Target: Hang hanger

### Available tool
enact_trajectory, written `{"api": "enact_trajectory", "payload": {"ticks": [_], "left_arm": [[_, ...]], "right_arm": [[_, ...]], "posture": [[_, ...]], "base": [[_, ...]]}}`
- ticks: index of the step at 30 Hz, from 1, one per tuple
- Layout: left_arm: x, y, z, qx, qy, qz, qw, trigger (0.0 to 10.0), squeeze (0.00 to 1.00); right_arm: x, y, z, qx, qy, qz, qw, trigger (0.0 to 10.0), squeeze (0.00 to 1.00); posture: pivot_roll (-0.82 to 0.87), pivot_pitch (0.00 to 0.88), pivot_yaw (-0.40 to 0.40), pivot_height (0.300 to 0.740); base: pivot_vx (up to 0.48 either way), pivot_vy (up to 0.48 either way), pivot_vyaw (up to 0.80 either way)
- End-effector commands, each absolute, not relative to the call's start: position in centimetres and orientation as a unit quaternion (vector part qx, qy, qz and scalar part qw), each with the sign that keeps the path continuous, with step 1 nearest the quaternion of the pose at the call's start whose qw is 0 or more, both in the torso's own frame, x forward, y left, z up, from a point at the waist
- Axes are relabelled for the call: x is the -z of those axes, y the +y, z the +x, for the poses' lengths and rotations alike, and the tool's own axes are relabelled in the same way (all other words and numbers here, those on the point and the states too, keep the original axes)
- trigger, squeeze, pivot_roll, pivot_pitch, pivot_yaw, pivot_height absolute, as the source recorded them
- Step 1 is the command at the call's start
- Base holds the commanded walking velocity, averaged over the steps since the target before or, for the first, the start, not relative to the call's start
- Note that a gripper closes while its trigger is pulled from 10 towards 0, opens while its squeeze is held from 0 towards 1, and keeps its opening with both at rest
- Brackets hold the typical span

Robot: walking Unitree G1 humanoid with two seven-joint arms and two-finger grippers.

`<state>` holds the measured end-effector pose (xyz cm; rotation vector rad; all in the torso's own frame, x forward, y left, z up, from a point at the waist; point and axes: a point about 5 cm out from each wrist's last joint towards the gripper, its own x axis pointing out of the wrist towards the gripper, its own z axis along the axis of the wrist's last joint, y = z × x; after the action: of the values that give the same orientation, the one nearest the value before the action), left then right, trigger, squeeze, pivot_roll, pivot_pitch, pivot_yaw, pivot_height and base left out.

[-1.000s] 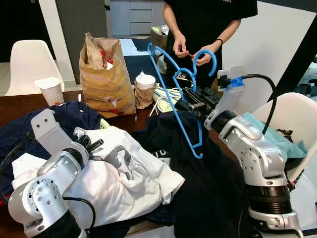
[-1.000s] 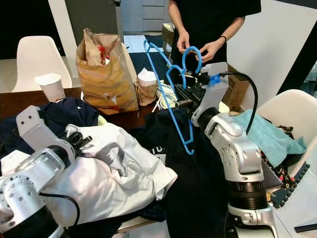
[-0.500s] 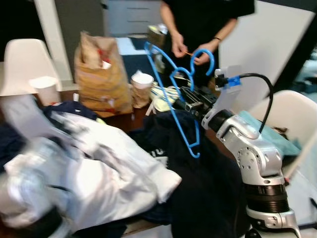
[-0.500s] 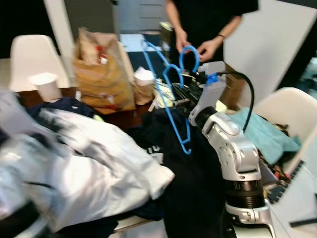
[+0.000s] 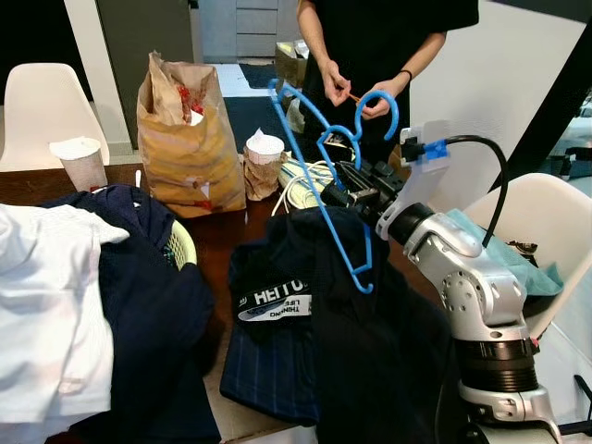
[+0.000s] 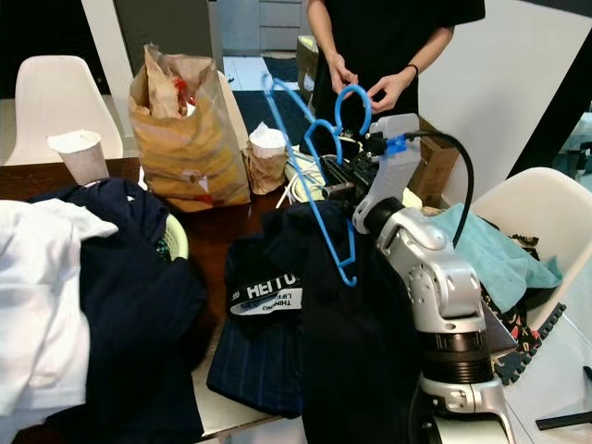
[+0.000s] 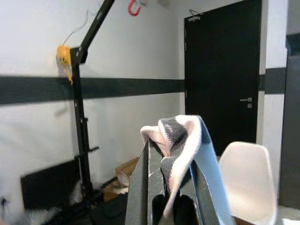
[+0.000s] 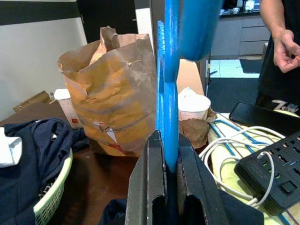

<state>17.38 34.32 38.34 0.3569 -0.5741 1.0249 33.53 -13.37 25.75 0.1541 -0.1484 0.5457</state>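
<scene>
Blue plastic, the hanger [image 5: 326,181] is held up above the table's right end, tilted, its hook [image 5: 381,102] uppermost and just in front of a person's hands [image 5: 356,91]. The right gripper [image 8: 165,154] has its two black fingers pressed together on the hanger's thin bar, which the right wrist view shows running up between them. Below the hanger a dark navy garment [image 5: 370,342] drapes over the table edge beside the right arm, and a folded dark piece with a white label [image 5: 274,302] lies next to it on the brown table [image 5: 217,242]. Behind the gripper lie a black power strip [image 8: 269,176] and white cables [image 8: 229,138]. Farther back stand a crumpled brown paper bag [image 5: 185,139], a small paper cup in a brown wrap [image 5: 264,157] and another paper cup [image 5: 79,159]. On the left, navy and white clothes [image 5: 65,305] are heaped over a pale green basket [image 5: 183,246]. The left gripper [image 7: 171,187] is raised away from the table toward a wall and a black door, pinching a fold of grey and white cloth [image 7: 176,138] between its fingers. White chairs [image 5: 532,208] stand at either end.
</scene>
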Motion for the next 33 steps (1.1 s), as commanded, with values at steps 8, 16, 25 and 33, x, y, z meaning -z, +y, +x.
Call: {"api": "enact_trajectory", "payload": {"ticks": [8, 16, 25, 33], "left_arm": [[-34.0, 34.7, 18.8, -0.465, -0.187, 0.146, 0.853, 0.0, 0.0], [-24.8, 27.5, 23.6, -0.302, -0.057, 0.029, 0.951, 2.7, 0.0], [-23.7, 11.7, 26.0, 0.064, -0.068, -0.004, 0.996, 6.0, 0.0], [-22.9, 7.9, 25.3, 0.146, -0.043, -0.021, 0.988, 9.8, 0.0]], "right_arm": [[-25.8, -13.5, 33.6, -0.266, -0.073, 0.072, 0.959, 10.0, 0.0], [-25.7, -13.8, 33.5, -0.264, -0.069, 0.067, 0.96, 10.0, 0.0], [-25.5, -14.0, 33.6, -0.261, -0.065, 0.063, 0.961, 10.0, 0.0], [-25.4, -14.1, 33.5, -0.259, -0.065, 0.061, 0.962, 10.0, 0.0]], "posture": [[0.05, 0.0, -0.077, 0.74], [0.04, 0.0, -0.076, 0.74], [0.04, 0.0, -0.069, 0.74], [0.02, 0.0, -0.059, 0.74]], "base": [[0.0, 0.0, 0.0], [0.0, 0.0, 0.0], [0.0, 0.0, 0.0], [0.0, 0.0, 0.0]]}}
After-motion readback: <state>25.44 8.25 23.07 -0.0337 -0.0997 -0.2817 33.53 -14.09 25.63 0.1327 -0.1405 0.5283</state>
